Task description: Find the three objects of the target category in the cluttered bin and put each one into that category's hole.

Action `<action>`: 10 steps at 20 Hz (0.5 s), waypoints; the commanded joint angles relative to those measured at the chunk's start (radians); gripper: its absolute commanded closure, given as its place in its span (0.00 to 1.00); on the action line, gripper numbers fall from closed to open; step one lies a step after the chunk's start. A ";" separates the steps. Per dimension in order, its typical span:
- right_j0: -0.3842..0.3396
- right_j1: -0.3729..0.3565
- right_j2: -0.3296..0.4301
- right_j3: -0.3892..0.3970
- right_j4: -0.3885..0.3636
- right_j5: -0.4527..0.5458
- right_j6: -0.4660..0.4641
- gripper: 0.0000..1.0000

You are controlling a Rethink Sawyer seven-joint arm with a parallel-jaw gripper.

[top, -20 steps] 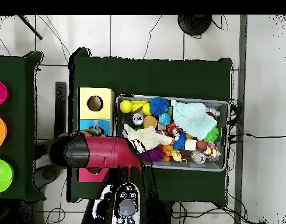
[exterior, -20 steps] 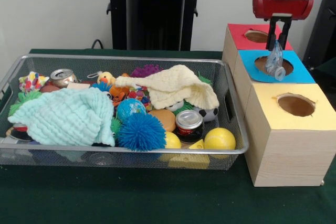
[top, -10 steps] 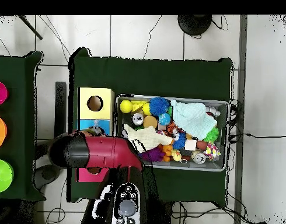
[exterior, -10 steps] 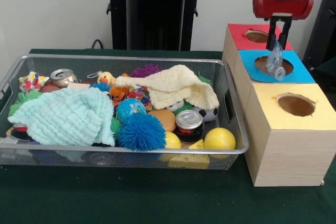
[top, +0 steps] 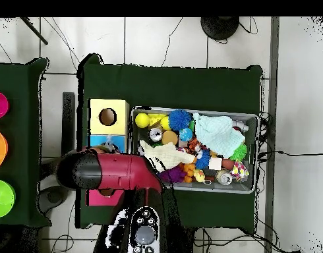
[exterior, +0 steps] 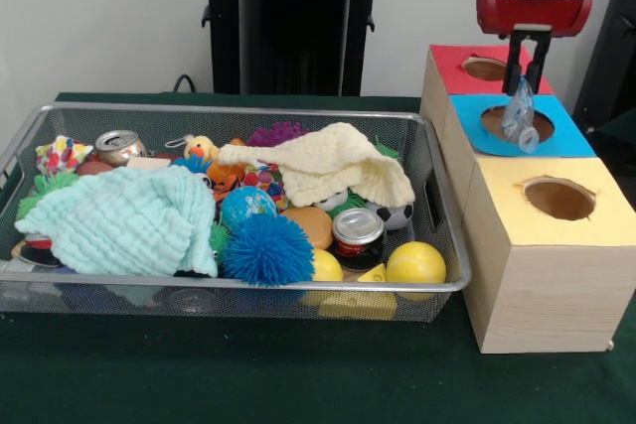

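Bin contents come first on the dark green bench: a wire-mesh tray with a rounded metal rim, packed with mixed toys and household odds. Along its front sit smooth yellow balls, a spiky blue rubber ball, a small can with a red label, and a knitted mint-green cloth slumped in soft folds. Farther back a pale yellow knitted cloth drapes over other pieces, with a dented drink can and a purple bristly toy near the far wall. To the side of the bin stands a row of plain wooden boxes with coloured tops, each cut with a round hole: the yellow box nearest, then the blue box, then the red box. Over the blue hole, the end effector is clamped on a crumpled clear plastic bottle, thin-walled and glassy, which hangs just above the opening. By my reading, this item is at the point of being dropped, so at most one delivery is nearly done. Whether other items already lie inside the box cannot be told, and which bin pieces share the category is unclear under the cloths. Searching likely remains.
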State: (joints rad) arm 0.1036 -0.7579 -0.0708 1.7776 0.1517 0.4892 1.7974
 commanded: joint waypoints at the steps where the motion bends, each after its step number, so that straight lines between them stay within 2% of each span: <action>1: -0.075 0.045 -0.006 0.022 -0.040 0.014 0.104 1.00; 2: -0.077 0.045 -0.006 0.021 -0.037 0.022 0.105 1.00; 3: -0.079 0.046 -0.005 0.020 -0.034 0.031 0.105 0.00; 6: -0.044 0.049 -0.055 -0.012 -0.052 0.076 0.133 0.00; 10: -0.043 0.039 -0.053 -0.021 -0.048 0.091 0.125 0.00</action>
State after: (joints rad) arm 0.0956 -0.7610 -0.0912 1.7666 0.1517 0.4961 1.7974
